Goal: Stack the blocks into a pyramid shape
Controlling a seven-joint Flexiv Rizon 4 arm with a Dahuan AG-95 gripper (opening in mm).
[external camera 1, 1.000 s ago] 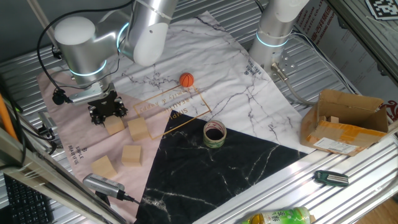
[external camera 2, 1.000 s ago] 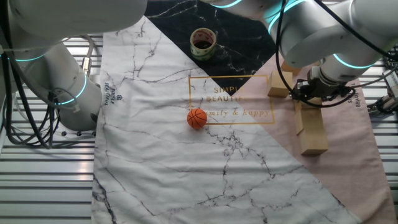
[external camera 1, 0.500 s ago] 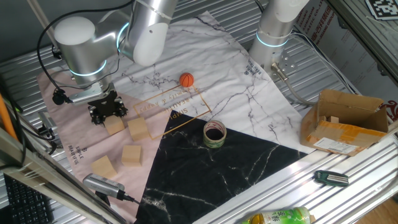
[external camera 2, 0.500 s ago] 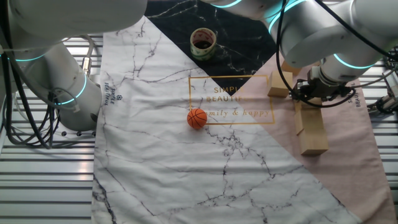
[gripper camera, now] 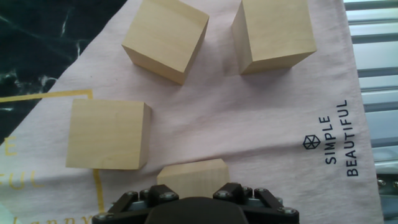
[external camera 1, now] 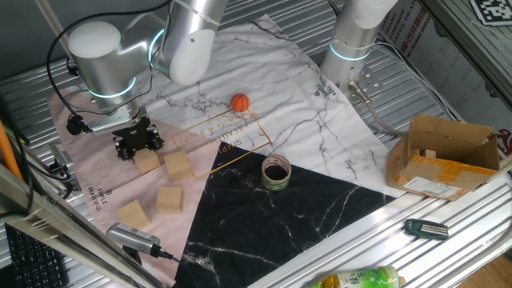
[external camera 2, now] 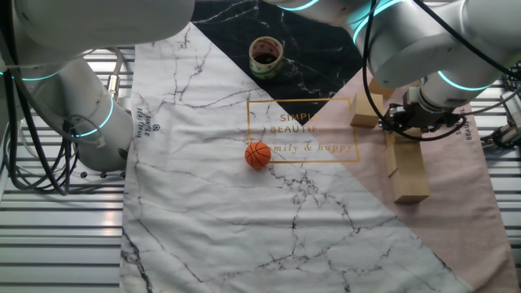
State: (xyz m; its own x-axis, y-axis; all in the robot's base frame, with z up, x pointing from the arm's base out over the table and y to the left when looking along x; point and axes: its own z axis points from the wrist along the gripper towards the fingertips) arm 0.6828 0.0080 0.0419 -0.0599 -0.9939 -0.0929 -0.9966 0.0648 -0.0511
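Observation:
Four light-tan wooden blocks lie on the pink cloth in the hand view: two at the top, one at the left, and one half hidden under the gripper's black body. From one fixed view, the gripper hangs low just behind a block, with three more blocks nearby. The other fixed view shows the gripper between a block and a row of blocks. Its fingers show in the hand view.
A small orange ball rests on the white marble cloth. A tape roll stands on the black cloth's edge. A brown cardboard box sits at the right, and a second arm's base stands at the back.

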